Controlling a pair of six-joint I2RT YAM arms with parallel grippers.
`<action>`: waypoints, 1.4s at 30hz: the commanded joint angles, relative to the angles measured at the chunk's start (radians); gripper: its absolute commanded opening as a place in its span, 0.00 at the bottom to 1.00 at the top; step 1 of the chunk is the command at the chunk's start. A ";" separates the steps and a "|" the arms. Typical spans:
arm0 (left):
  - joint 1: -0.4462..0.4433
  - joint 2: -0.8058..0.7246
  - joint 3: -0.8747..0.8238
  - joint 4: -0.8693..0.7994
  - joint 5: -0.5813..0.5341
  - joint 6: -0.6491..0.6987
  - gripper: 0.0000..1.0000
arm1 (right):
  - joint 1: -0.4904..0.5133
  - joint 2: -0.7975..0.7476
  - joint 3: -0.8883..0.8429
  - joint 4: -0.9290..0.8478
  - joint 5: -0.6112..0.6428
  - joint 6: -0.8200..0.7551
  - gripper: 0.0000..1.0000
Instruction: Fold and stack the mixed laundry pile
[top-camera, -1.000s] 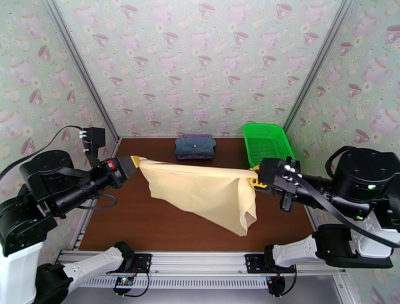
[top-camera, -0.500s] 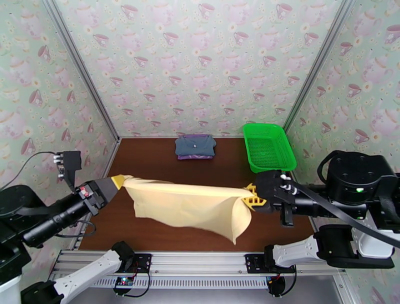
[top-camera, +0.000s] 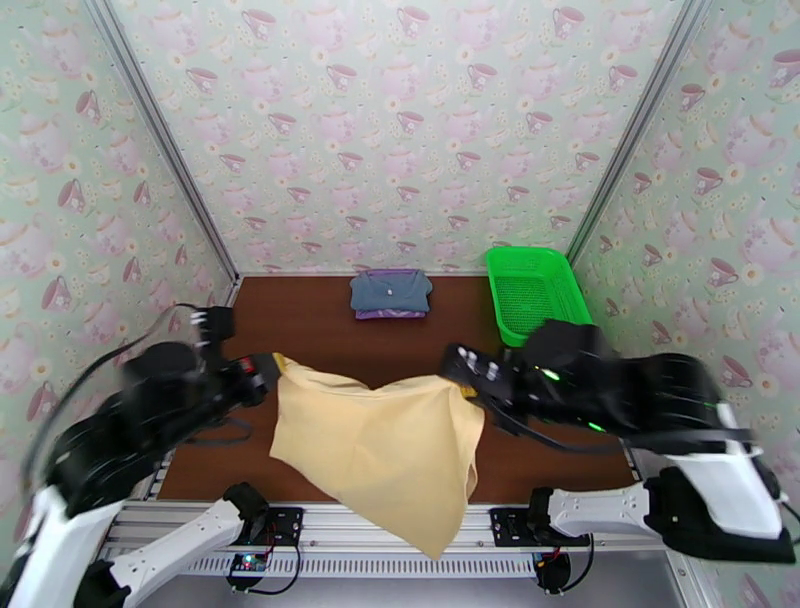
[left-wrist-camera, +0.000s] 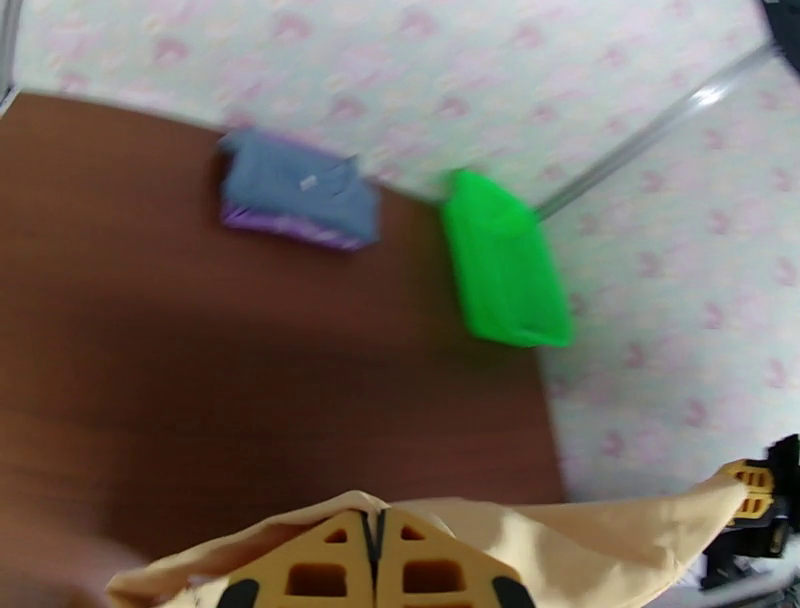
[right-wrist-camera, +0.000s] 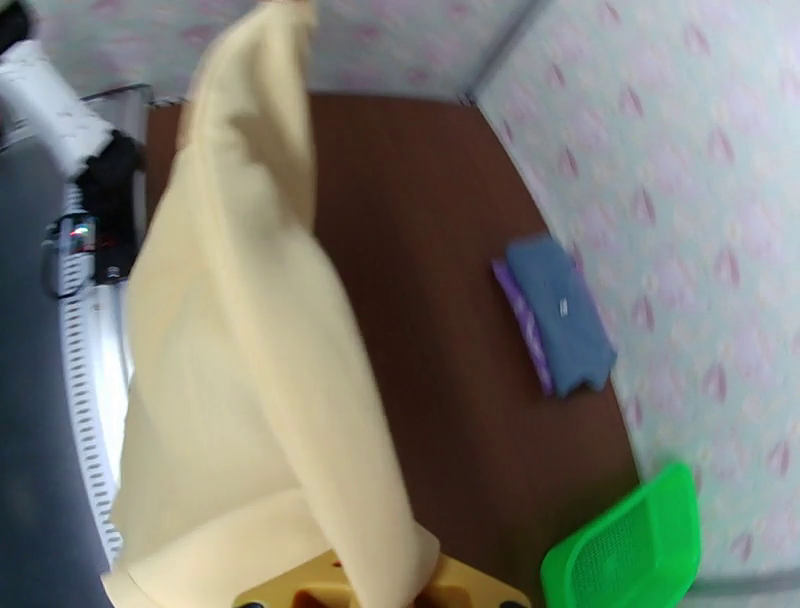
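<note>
Hanging between the arms in the top view, the yellow shirt (top-camera: 380, 450) is pinched at one upper corner by the closed left gripper (top-camera: 272, 368) and at the other by the closed right gripper (top-camera: 468, 385), nearer than the green basket (top-camera: 535, 290). The step looks like spreading it for folding, so it probably needs lowering flat onto the bare brown table (top-camera: 330, 340) next. The left wrist view shows the blue-grey shirt (left-wrist-camera: 300, 185) folded on the purple shirt (left-wrist-camera: 290, 222), left of the basket by the teacup-papered wall (left-wrist-camera: 450, 60), and the right wrist view shows the yellow cloth draping loosely.
</note>
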 joint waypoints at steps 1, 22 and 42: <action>0.059 0.103 -0.082 0.116 -0.108 0.035 0.00 | -0.183 0.050 -0.172 0.267 -0.031 -0.091 0.00; 0.411 0.934 -0.031 0.760 0.315 0.089 0.00 | -0.525 0.675 -0.114 0.739 -0.125 -0.249 0.00; 0.427 0.621 -0.284 0.691 0.297 0.127 0.00 | -0.408 0.302 -0.469 0.650 -0.181 -0.139 0.00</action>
